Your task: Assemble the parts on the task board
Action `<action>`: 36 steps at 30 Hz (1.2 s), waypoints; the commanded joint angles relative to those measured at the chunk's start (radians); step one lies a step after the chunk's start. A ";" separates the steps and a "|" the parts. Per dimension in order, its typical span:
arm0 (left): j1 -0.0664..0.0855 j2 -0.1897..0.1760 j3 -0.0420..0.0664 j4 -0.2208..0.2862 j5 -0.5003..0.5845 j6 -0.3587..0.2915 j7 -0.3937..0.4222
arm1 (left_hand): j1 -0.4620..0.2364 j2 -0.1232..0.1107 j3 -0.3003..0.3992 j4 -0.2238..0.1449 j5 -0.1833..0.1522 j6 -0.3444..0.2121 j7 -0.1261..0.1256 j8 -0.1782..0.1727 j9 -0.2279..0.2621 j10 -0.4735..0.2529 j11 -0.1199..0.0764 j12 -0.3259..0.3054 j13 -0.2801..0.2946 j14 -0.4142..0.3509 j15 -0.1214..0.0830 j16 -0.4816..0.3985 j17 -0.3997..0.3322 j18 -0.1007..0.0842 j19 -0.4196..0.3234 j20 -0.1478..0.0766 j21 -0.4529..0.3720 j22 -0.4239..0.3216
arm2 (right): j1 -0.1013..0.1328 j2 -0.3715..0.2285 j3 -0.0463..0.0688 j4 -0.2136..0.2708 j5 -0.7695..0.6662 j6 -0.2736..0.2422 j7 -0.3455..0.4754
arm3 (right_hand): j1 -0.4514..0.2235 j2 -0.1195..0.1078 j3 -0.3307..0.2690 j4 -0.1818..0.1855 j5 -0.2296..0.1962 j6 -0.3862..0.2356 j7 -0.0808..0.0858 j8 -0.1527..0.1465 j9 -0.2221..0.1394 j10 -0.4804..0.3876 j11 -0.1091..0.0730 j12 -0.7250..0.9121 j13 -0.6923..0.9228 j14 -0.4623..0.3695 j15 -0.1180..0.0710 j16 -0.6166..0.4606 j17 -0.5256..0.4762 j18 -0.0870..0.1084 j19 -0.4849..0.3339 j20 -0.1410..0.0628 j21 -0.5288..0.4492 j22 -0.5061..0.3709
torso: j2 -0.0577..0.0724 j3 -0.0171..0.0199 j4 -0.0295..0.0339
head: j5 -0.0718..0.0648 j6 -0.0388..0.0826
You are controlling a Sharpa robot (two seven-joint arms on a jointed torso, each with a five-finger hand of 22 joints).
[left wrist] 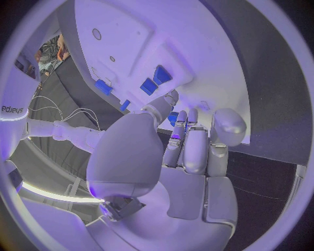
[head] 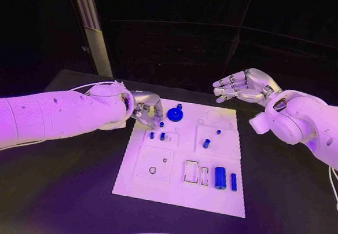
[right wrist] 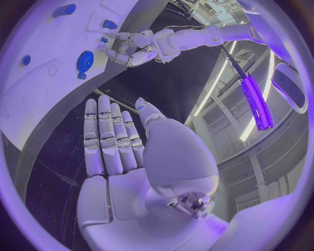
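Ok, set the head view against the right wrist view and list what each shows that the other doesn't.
Head view alone: the near end of the task board, with a blue cylinder and a thinner blue rod lying beside two rectangular slots.

Right wrist view alone: the palm side of the right hand, fingers straight and holding nothing.

Both: the blue gear at the board's far end, and the left hand at the board's edge near small blue pegs. The right hand hangs beyond the board's far edge.
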 commanded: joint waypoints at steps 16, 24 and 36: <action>0.030 -0.121 0.001 0.041 0.888 -0.243 0.343 | 0.022 0.040 0.100 -0.001 0.005 0.073 0.032 0.036 0.004 0.103 -0.006 0.007 -0.044 -0.107 0.003 -0.149 -0.271 0.051 -0.133 0.006 -0.289 -0.236 | -0.011 -0.028 0.000 -0.015 -0.433 -0.080 -0.103 | 0.081 -0.014 0.118 -0.115 -0.026 0.078 -0.046 0.034 0.004 0.070 -0.050 0.017 0.006 0.249 -0.084 0.137 0.052 0.004 0.211 -0.105 0.166 0.092 | -0.003 -0.0008 -0.0019 | -0.008 0.008; 0.020 -0.150 -0.001 0.145 1.233 -0.196 0.483 | 0.000 0.040 0.094 0.015 0.002 0.071 0.033 0.038 0.003 0.111 -0.005 0.010 -0.057 -0.186 0.007 -0.242 -0.427 0.067 -0.197 0.011 -0.400 -0.319 | -0.060 -0.059 0.000 0.059 -0.848 -0.082 -0.272 | 0.026 -0.045 0.180 -0.147 -0.051 0.116 -0.067 0.017 -0.001 0.116 -0.078 0.014 0.016 0.253 -0.109 0.431 0.185 0.000 0.221 -0.137 0.353 0.212 | -0.007 -0.0066 -0.0065 | -0.065 0.023; 0.011 -0.158 -0.001 0.195 1.292 -0.174 0.514 | -0.005 0.042 0.087 0.019 0.002 0.071 0.033 0.039 0.003 0.117 -0.005 0.015 -0.058 -0.202 0.007 -0.261 -0.462 0.067 -0.202 0.012 -0.410 -0.324 | -0.109 -0.065 0.000 0.107 -1.081 -0.076 -0.336 | -0.023 -0.087 0.233 -0.143 -0.065 0.066 -0.060 -0.017 -0.002 0.019 -0.057 -0.045 -0.002 0.247 -0.098 0.613 0.267 0.000 0.217 -0.127 0.459 0.282 | -0.007 -0.0054 -0.0058 | -0.113 0.038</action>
